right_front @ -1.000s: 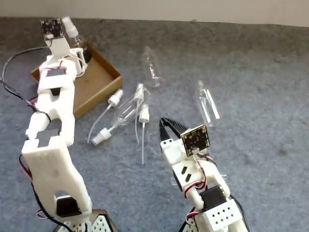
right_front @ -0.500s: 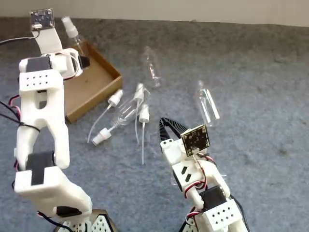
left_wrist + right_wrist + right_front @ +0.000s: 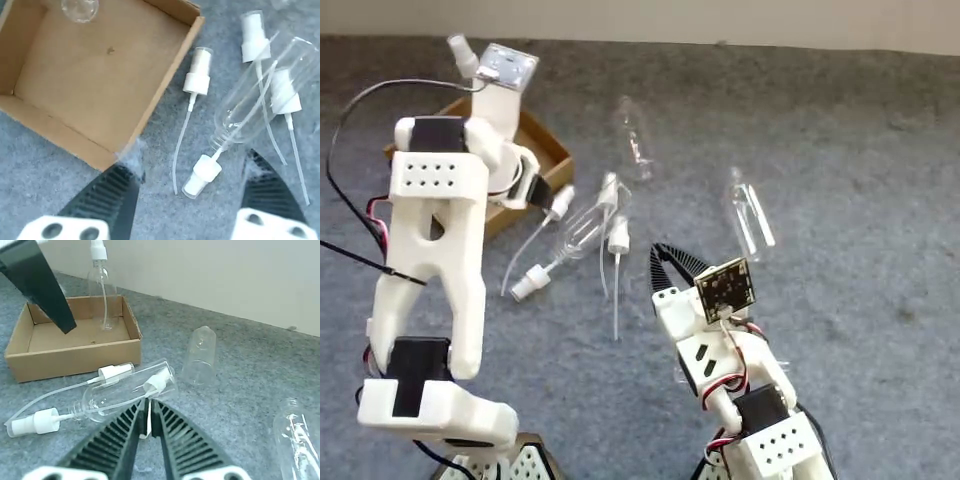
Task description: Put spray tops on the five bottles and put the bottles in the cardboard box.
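My left tool point(image 3: 189, 165) hanging wide open over lying bottle point(image 3: 257, 92), sprayer end sitting between jaws, body slanting toward worktop's far edge.

right gripper point(image 3: 148, 407) jaws almost together | sprayer-topped bottle point(image 3: 101, 287) upright in cardboard box point(image 3: 75, 357) | clear bottle point(image 3: 127, 392) lying near jaws | topless bottle point(image 3: 200, 357) beyond

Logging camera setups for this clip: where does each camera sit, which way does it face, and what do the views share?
High view: fixed above and behind the arms, looking down over the table; both arms show.
Left wrist view: above the cardboard box, facing down; the open left gripper frames loose spray tops.
Right wrist view: low, facing across the table toward the wall; the shut right gripper shows.
Shared: the box and the lying bottle appear in all three.
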